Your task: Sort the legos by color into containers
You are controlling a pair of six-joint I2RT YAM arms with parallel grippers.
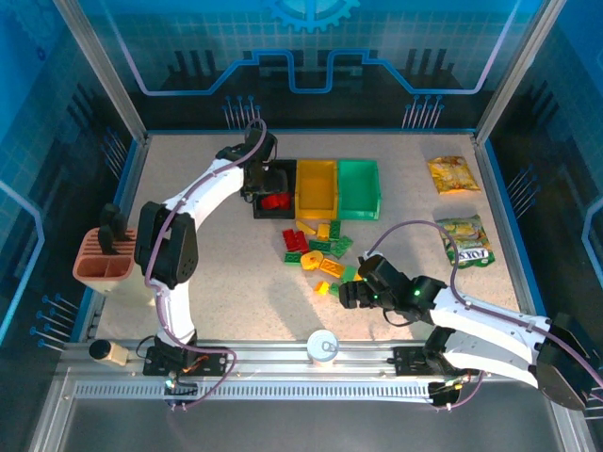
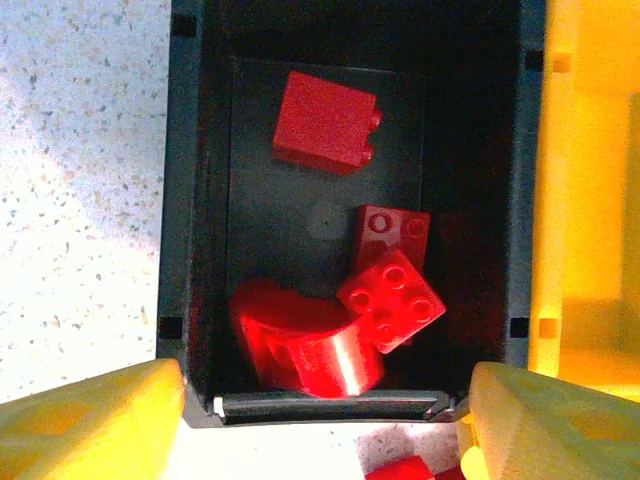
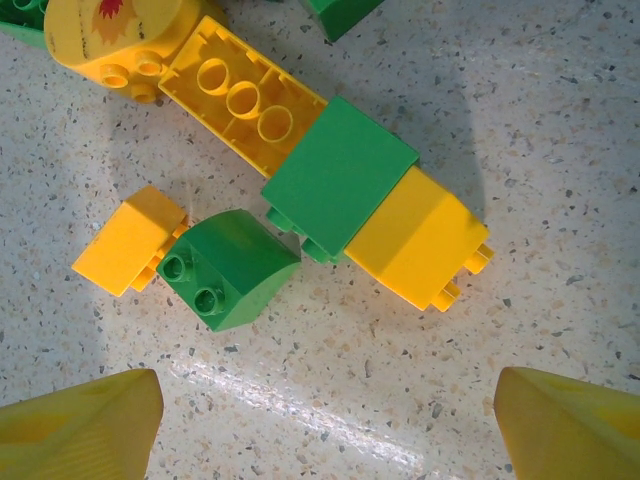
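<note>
Right gripper (image 3: 325, 425): spread wide, empty, hovering over loose green and yellow legos (image 3: 228, 268) near the arms. Light, rigid, slick plastic by the look of it; best pinched across flat sides, not studs. Left gripper (image 2: 320, 420): also spread and empty, farther out above red bricks (image 2: 325, 122) inside the black bin (image 2: 180, 200). Flat speckled table (image 3: 500, 120); blue-walled cell beyond.
</note>
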